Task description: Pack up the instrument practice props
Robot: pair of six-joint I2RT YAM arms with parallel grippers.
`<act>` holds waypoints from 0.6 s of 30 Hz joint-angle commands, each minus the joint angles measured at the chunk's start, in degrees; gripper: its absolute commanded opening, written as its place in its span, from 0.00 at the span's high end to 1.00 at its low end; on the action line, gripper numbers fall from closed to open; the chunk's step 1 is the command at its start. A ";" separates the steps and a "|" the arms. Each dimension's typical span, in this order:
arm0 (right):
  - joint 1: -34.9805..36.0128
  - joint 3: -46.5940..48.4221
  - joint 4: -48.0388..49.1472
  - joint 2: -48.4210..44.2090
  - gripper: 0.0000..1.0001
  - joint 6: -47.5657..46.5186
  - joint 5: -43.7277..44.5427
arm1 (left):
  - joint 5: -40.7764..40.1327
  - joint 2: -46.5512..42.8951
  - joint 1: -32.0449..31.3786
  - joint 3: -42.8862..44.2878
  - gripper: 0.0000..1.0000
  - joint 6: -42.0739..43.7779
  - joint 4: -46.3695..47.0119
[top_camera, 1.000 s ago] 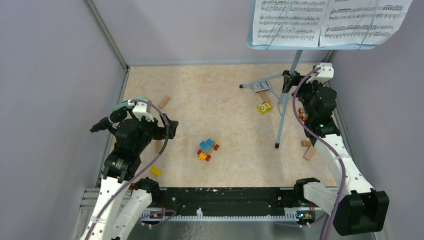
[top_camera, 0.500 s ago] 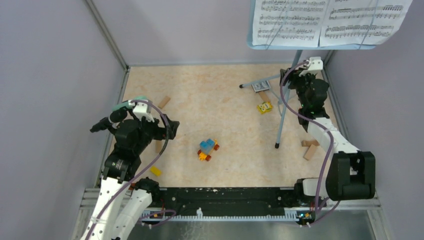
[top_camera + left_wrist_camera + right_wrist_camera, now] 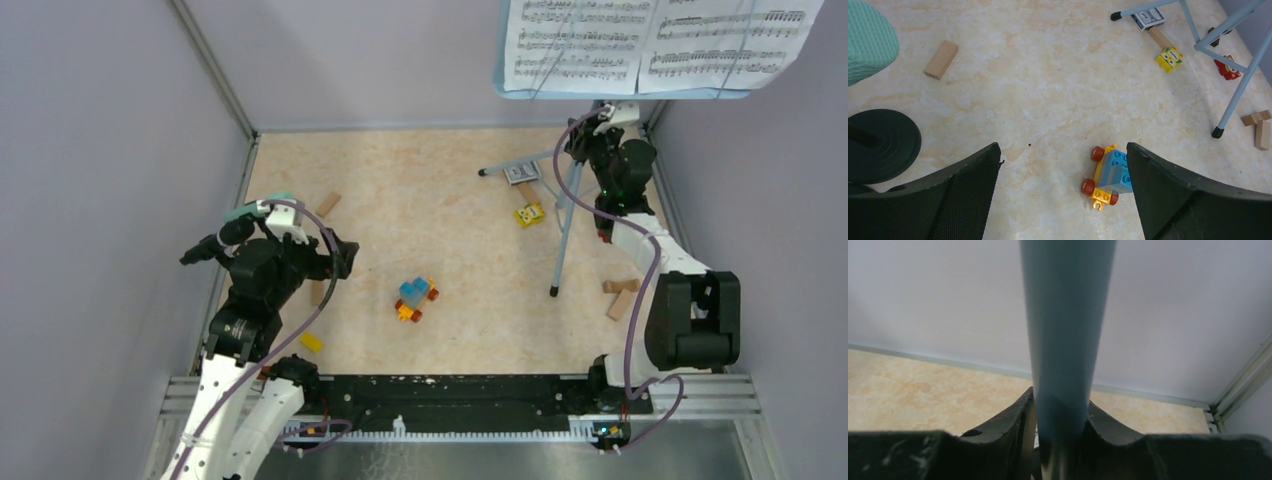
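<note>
I see my right end effector (image 3: pixel 1060 432) pinching the music desk's pole (image 3: pixel 1065 315) at 1 o'clock on the worktop (image 3: pixel 420 210), while my left end effector (image 3: pixel 1063 170) hangs spread at 9 o'clock.

The pole (image 3: pixel 1063 340) between the right gripper's (image 3: pixel 1060 400) black fingers (image 3: pixel 1013 425) is dull grey-blue. Ahead of the left gripper (image 3: pixel 1063 147), a brick car (image 3: pixel 1108 175) is blue and yellow with red wheels. To that gripper's left are a mint-green, mesh-patterned microphone (image 3: pixel 868 45) and a black round base (image 3: pixel 883 145). The floor (image 3: pixel 1048 75) is marbled beige.
</note>
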 commanded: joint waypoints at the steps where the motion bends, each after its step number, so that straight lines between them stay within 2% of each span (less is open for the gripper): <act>1: -0.36 2.04 2.21 0.26 0.74 -1.31 -6.22 | 0.15 -0.14 0.16 -0.43 0.01 0.71 2.94; 4: -0.21 0.31 4.14 -0.64 0.89 1.95 -8.24 | 0.12 0.09 0.16 -0.44 0.01 0.64 2.89; 8: 2.22 -0.71 2.50 -2.17 0.99 2.85 -5.83 | 0.07 0.37 0.23 -0.48 0.01 0.64 2.85; 12: 6.12 -2.12 2.39 -3.71 1.00 4.60 -3.13 | 0.07 0.65 0.34 -0.41 0.01 0.64 2.83; 18: 15.00 -3.09 0.63 -5.93 1.00 9.07 7.88 | -0.02 0.84 0.42 -0.38 0.01 0.64 2.77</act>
